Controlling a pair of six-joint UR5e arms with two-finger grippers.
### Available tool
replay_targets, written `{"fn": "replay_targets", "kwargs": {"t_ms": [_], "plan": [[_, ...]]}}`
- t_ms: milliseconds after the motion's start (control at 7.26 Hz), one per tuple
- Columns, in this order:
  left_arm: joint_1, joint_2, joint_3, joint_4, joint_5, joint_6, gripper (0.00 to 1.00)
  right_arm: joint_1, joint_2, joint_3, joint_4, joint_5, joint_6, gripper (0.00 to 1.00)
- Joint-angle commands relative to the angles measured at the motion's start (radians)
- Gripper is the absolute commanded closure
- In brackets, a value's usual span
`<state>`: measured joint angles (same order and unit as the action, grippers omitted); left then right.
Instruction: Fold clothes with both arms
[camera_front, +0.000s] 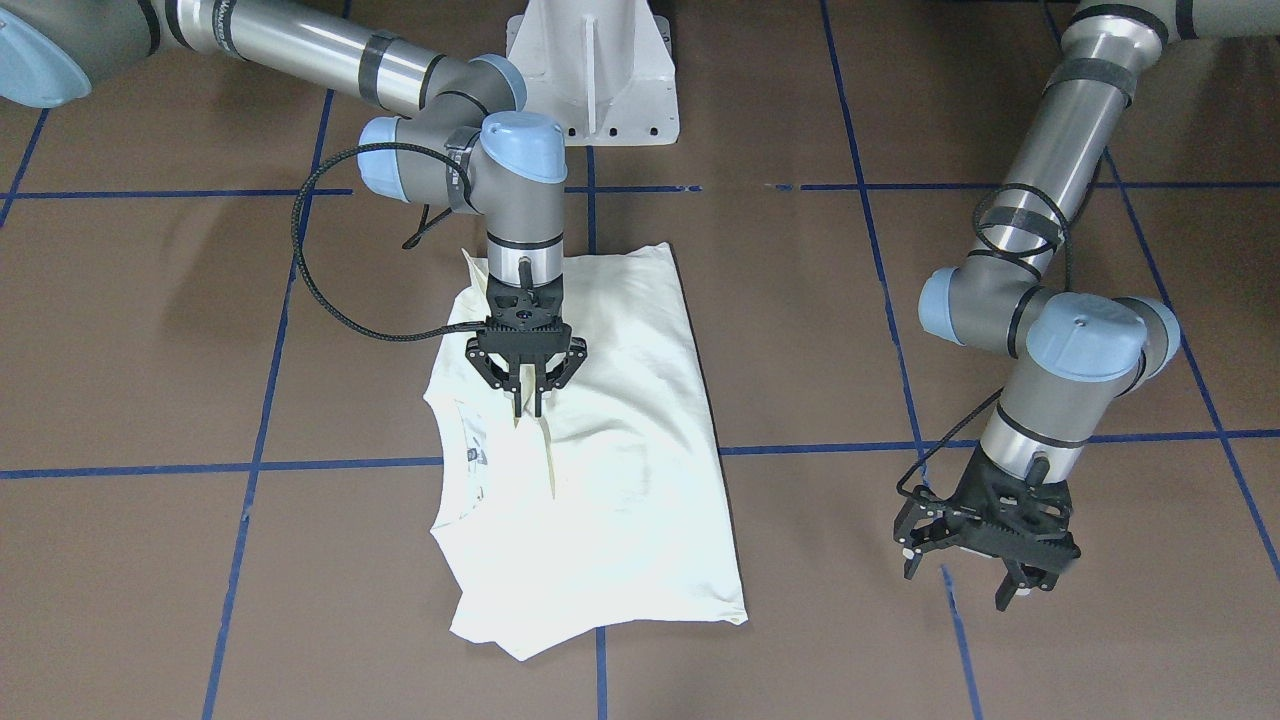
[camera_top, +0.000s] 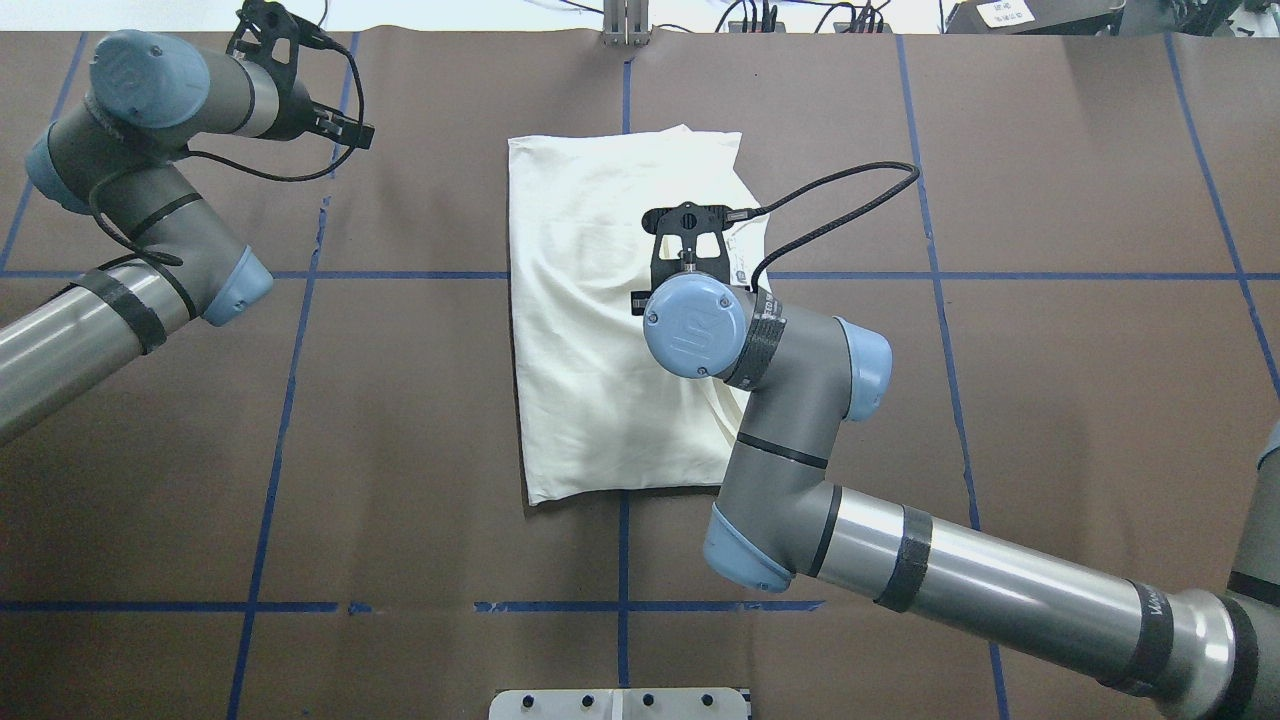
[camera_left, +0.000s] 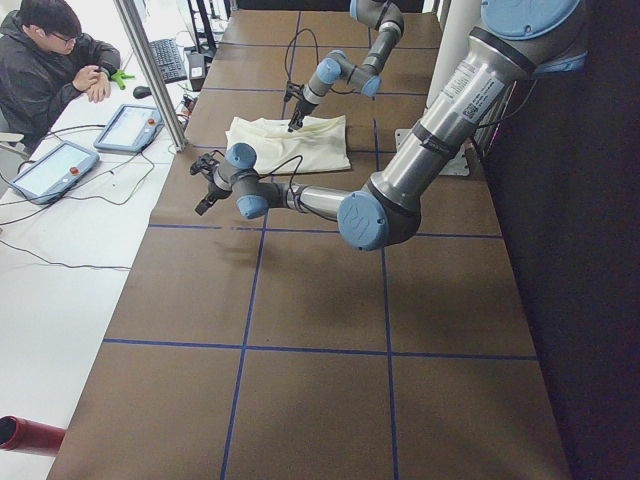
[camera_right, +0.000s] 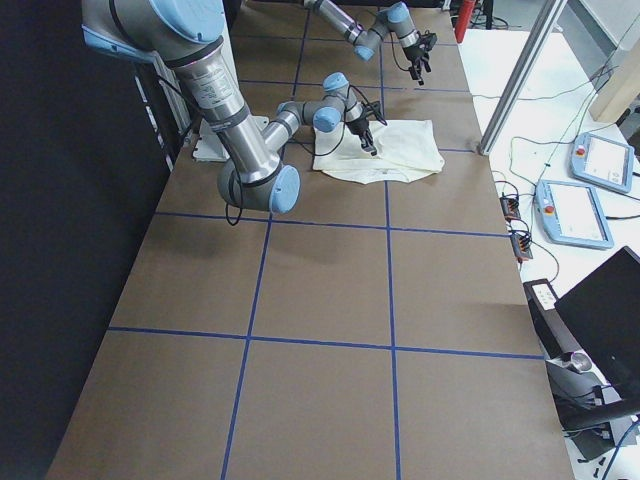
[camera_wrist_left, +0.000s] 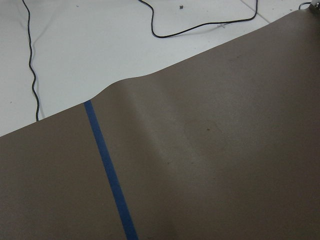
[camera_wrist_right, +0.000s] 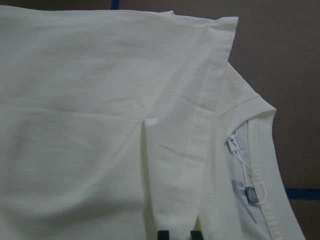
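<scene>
The cream-white T-shirt (camera_front: 610, 440) lies on the brown table, folded lengthwise with its plain side up; the cat print is hidden. Its neck label (camera_wrist_right: 250, 194) shows at the collar. My right gripper (camera_front: 528, 402) stands over the shirt near the collar, closing on a narrow fold of its cloth, which rises to the fingertips (camera_wrist_right: 163, 234). In the overhead view the right wrist (camera_top: 692, 325) hides that gripper. My left gripper (camera_front: 960, 585) is open and empty, low over bare table well off to the shirt's side. The left wrist view shows the table, a blue tape line (camera_wrist_left: 107, 170) and, past the table's edge, a white surface with black cables.
The white pedestal base (camera_front: 595, 80) stands behind the shirt. Blue tape lines (camera_top: 400, 275) grid the table. The table's far edge (camera_wrist_left: 125, 85) lies close to my left gripper. A seated operator (camera_left: 50, 70) and teach pendants (camera_left: 50, 170) are beyond that edge.
</scene>
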<state>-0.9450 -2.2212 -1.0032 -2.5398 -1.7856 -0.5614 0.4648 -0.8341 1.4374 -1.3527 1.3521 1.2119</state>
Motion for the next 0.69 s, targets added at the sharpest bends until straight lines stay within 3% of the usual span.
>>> {"fn": "replay_targets", "kwargs": {"t_ms": [0, 551], "plan": [[-0.001, 0.0, 0.0, -0.001, 0.0, 0.0, 0.0, 0.0, 0.003, -0.005, 0.006, -0.001, 0.003, 1.0], [0.002, 0.0, 0.0, -0.001, 0.0, 0.0, 0.0, 0.03, -0.023, 0.014, -0.002, 0.002, -0.043, 1.0]]}}
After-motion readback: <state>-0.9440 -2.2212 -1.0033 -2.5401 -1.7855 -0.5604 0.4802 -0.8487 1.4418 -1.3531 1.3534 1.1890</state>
